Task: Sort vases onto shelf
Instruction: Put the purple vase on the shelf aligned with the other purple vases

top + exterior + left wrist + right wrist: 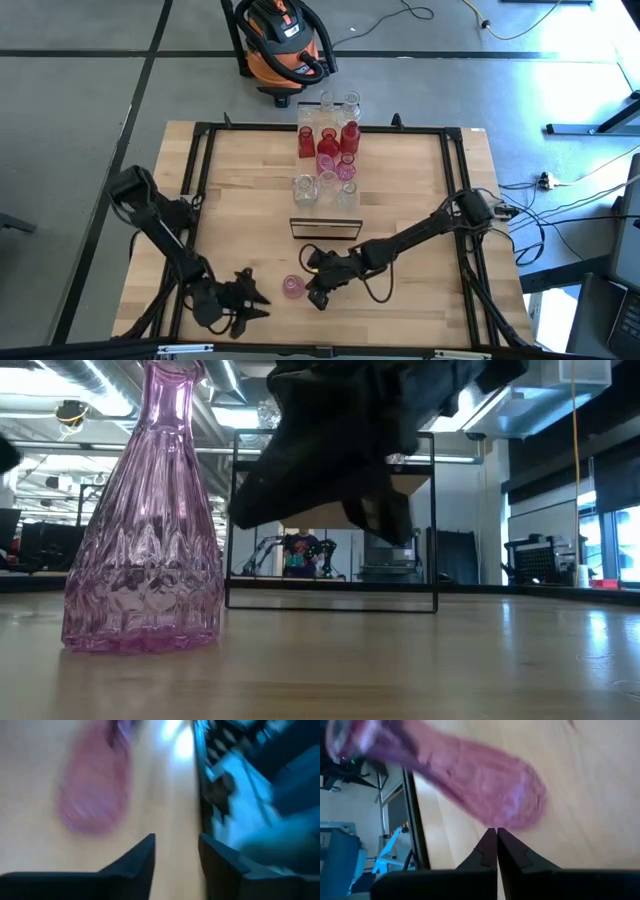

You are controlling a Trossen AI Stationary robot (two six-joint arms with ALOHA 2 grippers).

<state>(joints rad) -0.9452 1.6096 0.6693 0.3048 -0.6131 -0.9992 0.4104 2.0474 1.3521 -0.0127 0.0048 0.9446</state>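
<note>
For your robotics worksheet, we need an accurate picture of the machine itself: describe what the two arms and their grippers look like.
Both arms are dark, almost black, built of slim jointed segments. The left gripper and right gripper each end in two flat, wedge-shaped dark fingers tapering to points. A thin black cable loops beside the right arm's forearm. No markings can be made out.

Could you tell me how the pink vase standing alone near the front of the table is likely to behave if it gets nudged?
The pink vase looks like ribbed glass, so probably rigid and breakable. Its wide base and narrow neck suggest it would slide before tipping, though a push high up could topple it.

Pink vase (pixel 292 287) upright on tabletop, apart; other vases (pixel 327 150) clustered on shelf (pixel 310 128).
</note>
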